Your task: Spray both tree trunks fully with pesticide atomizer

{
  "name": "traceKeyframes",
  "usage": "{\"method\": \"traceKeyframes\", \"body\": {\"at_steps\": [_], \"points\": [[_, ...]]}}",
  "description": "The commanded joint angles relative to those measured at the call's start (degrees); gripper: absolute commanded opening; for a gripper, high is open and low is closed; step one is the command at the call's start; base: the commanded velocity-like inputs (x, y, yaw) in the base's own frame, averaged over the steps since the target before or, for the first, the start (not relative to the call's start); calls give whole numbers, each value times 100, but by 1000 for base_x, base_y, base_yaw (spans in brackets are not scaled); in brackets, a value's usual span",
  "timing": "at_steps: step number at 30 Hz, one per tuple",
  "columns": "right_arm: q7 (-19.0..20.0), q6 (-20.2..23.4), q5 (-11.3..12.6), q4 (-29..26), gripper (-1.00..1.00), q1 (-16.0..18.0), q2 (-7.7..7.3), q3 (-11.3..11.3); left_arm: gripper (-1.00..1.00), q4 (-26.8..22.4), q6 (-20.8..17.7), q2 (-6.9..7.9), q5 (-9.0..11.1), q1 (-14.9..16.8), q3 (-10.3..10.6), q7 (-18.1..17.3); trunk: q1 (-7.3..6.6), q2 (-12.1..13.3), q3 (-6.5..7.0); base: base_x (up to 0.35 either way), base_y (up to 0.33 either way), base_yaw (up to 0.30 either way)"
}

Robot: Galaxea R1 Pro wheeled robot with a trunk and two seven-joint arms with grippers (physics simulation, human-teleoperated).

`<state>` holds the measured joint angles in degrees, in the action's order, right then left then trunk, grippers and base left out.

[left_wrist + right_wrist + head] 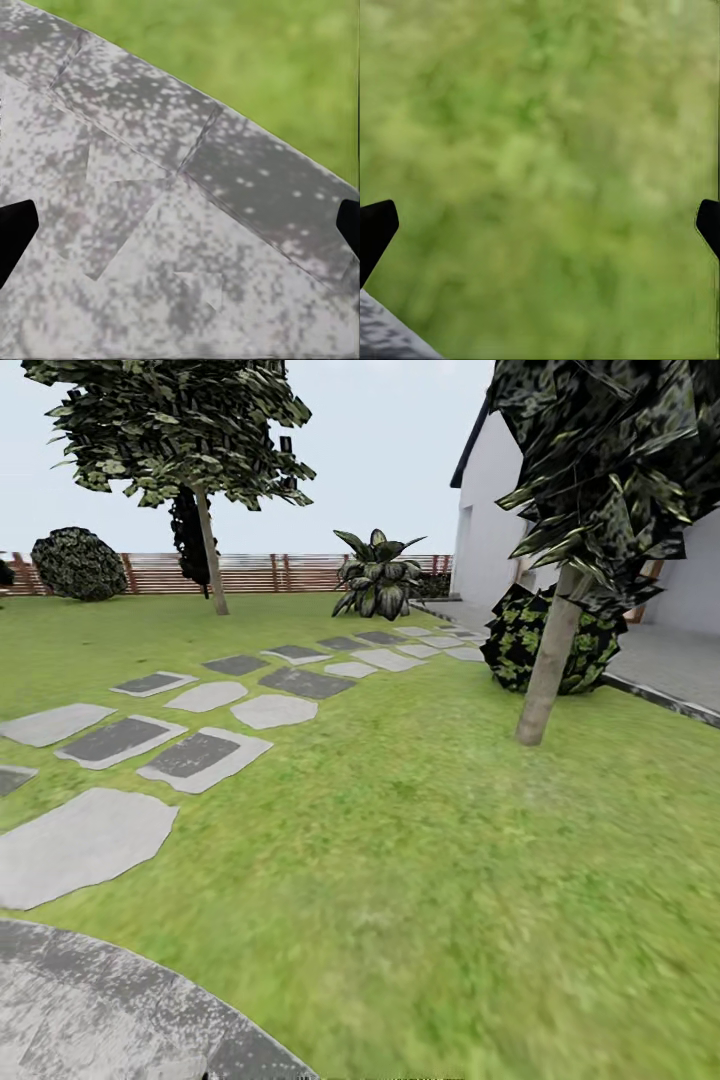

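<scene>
Two trees (pixel 548 670) on lawn (pixel 420 880)

Grey stepping stones (pixel 200 755) cross the grass toward a broad-leafed plant (pixel 378 575). A white building (pixel 500 510) stands at the right, with a round dark bush (pixel 520 635) before it. Speckled grey paving (pixel 150 247) lies under the left hand.

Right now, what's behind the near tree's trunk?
Behind the near tree trunk sits a round dark-green bush, with grey paving and a white wall beyond. The trunk covers the bush's middle.
</scene>
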<state>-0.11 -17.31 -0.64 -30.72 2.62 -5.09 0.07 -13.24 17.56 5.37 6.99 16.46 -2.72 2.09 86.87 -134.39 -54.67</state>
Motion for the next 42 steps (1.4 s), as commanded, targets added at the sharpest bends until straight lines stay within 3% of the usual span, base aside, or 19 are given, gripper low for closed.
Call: {"method": "traceKeyframes", "body": {"at_steps": [1, 15, 21, 42], "points": [[-2, -18, -6, 5, 100, 2, -1, -1, 100, 5, 19, -1, 40, 3, 0, -2, -3, -2, -5, -135, -306, 275], [2, -18, -6, 5, 100, 2, -1, -7, 100, 5, 13, -1, 41, 4, -34, 1, -3, -2, -5, -185, -273, 275], [-3, -18, -6, 11, 100, 2, -1, -7, 100, -5, 19, -1, 40, 5, -283, -13, -3, -2, -5, -229, -230, 276], [2, -18, 10, -30, 100, 2, 18, -7, 100, 6, 19, 6, 37, 4, -299, -7, -3, -2, -52, -157, -281, 275]]}}
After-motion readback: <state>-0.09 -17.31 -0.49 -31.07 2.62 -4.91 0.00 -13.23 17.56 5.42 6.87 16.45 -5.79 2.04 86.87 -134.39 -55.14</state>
